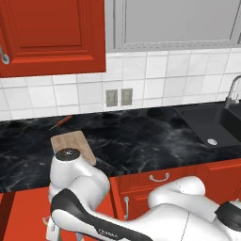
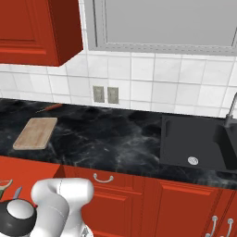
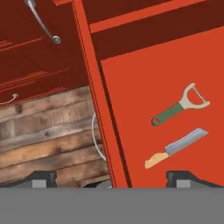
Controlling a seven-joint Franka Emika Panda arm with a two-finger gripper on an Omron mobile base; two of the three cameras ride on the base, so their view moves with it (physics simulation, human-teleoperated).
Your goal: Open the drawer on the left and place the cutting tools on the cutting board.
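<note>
Gripper [image 3: 109, 177] nearest, jaws spread wide and empty, straddling the front wall of the open drawer [image 3: 144, 87]; inside, peeler [image 3: 181, 105] and knife [image 3: 176, 148] side by side, parallel, apart, heads toward upper right in hand view; on the tabletop [image 2: 115, 134], cutting board [image 2: 36, 133] bare, lengthwise toward the wall.

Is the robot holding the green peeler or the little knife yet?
No, nothing is held. The open end effector hovers over the red drawer's edge; green-handled peeler and orange-handled knife lie inside.

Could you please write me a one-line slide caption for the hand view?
Open gripper above the opened red drawer, where peeler and knife lie side by side.
</note>
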